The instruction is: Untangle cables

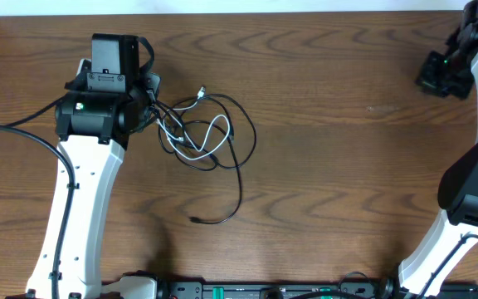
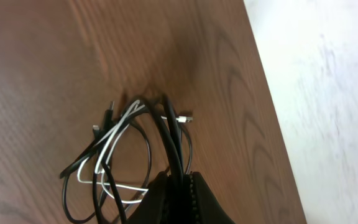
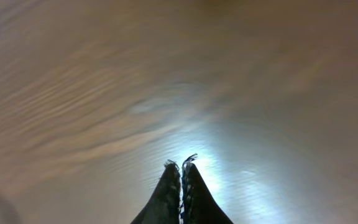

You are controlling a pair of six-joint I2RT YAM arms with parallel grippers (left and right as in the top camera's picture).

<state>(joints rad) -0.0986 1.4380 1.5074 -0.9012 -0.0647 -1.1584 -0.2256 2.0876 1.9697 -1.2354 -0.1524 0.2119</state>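
Note:
The black cable and the white cable hang tangled in loops from my left gripper, above the wooden table, right of my left arm. The black cable's free end trails toward the front. My left gripper sits at the tangle's left edge. In the left wrist view its jaws are shut on strands of the black cable, and the white cable loops just left of them. My right gripper is far away at the back right, shut and empty, over bare table.
The table's back edge runs close behind the left gripper, and it shows as a white strip in the left wrist view. The left arm's own thick black wire trails off to the left.

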